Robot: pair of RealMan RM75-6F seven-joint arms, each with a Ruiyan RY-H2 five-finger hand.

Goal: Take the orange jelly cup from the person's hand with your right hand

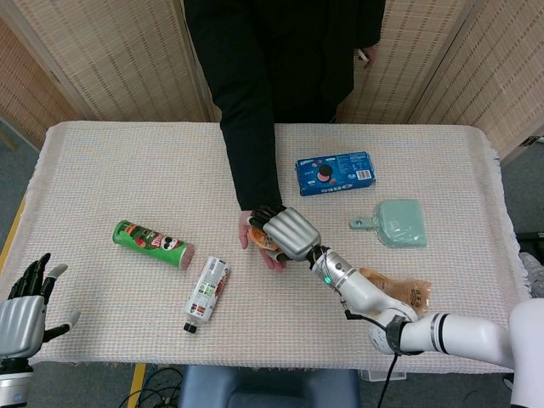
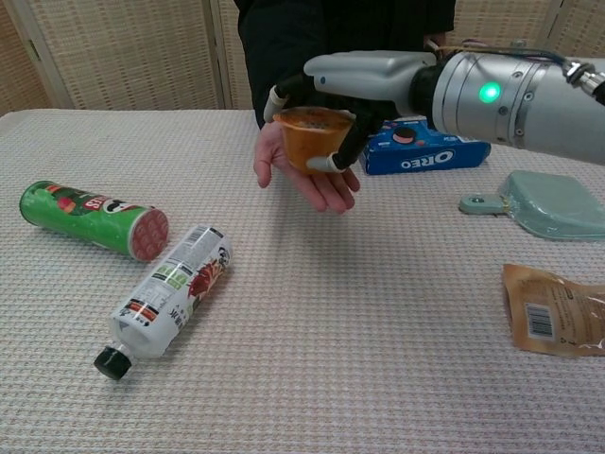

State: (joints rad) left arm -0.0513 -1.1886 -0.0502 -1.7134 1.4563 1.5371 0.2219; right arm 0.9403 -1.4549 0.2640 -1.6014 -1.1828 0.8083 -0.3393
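The orange jelly cup (image 2: 310, 142) sits on the person's upturned palm (image 2: 304, 184) above the middle of the table. My right hand (image 2: 354, 76) covers the cup from above, its fingers curled down the cup's left side and the thumb against its right side, gripping it. In the head view my right hand (image 1: 289, 232) hides nearly all of the cup; only an orange sliver (image 1: 264, 242) shows over the person's hand (image 1: 274, 260). My left hand (image 1: 21, 310) hangs at the table's near left corner, fingers apart, holding nothing.
A green chips can (image 2: 90, 219) and a capped bottle (image 2: 165, 298) lie on the left of the table. A blue Oreo box (image 2: 430, 151), a teal scoop (image 2: 548, 201) and a brown packet (image 2: 558, 309) lie on the right. The person stands at the far edge.
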